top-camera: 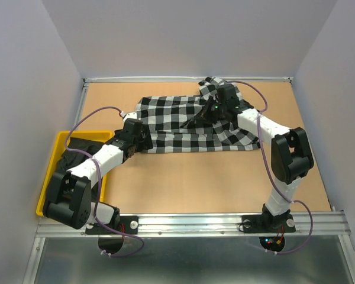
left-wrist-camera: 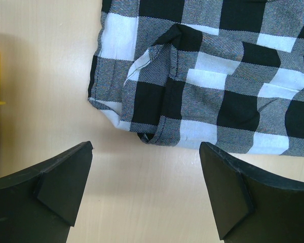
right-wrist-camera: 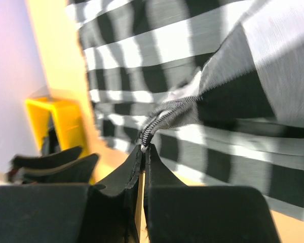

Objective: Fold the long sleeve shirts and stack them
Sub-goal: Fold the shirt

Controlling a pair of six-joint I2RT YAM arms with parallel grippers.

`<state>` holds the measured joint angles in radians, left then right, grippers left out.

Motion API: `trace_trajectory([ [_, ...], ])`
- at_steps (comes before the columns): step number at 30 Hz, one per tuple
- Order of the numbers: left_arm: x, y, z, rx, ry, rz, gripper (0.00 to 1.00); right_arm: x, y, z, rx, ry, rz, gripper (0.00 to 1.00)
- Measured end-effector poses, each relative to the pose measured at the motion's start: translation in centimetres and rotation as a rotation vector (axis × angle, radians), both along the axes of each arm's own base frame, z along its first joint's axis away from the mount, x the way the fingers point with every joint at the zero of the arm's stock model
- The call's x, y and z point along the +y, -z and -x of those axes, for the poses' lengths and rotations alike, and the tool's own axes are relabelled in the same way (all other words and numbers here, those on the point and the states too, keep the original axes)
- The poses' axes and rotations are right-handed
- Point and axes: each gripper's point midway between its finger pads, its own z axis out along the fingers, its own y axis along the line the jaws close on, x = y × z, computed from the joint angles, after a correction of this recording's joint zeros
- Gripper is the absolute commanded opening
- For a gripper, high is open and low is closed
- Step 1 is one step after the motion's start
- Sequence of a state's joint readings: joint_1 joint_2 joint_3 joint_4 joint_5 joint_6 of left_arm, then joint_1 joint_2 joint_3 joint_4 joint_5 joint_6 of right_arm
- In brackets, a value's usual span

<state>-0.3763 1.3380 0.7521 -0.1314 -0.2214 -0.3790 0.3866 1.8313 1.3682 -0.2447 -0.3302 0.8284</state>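
1. The checked shirt point(top-camera: 183, 127) lies across the far middle of the table point(top-camera: 225, 177), with its long axis running left to right. The black shirt point(top-camera: 77, 149) sits apart in the yellow bin point(top-camera: 48, 180) on my left.
2. My right gripper point(right-wrist-camera: 143, 151) is clamped tight on a raised fold of the checked cloth, near the middle of the shirt's spread.
3. My left gripper point(left-wrist-camera: 147, 187) stands wide apart and holds nothing. The shirt's left end lies just ahead of its fingers, the rolled corner point(left-wrist-camera: 152, 135) nearest, with bare table between.
4. My left arm is the nearer one to that free end, so I judge the fold depends on it reaching straight forward.
5. The overhead view shows the whole spread of the shirt. Only the right wrist view shows the pinch itself, and only the left wrist view shows the gap.
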Motion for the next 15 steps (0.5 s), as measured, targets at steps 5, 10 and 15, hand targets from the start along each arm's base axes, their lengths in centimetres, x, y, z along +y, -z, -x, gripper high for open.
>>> trace_trajectory([
  [5,0.0,-0.2,0.0,-0.007,0.000,0.004,0.99,4.0,-2.3,0.9,-0.038,-0.052,-0.057,0.01],
  [10,-0.2,-1.5,-0.2,-0.047,0.000,0.024,0.99,6.4,-3.5,1.7,-0.053,-0.077,-0.101,0.01],
  [15,-0.3,-2.4,-0.5,-0.078,-0.001,0.036,0.99,7.7,-4.0,2.1,-0.057,-0.079,-0.129,0.01],
])
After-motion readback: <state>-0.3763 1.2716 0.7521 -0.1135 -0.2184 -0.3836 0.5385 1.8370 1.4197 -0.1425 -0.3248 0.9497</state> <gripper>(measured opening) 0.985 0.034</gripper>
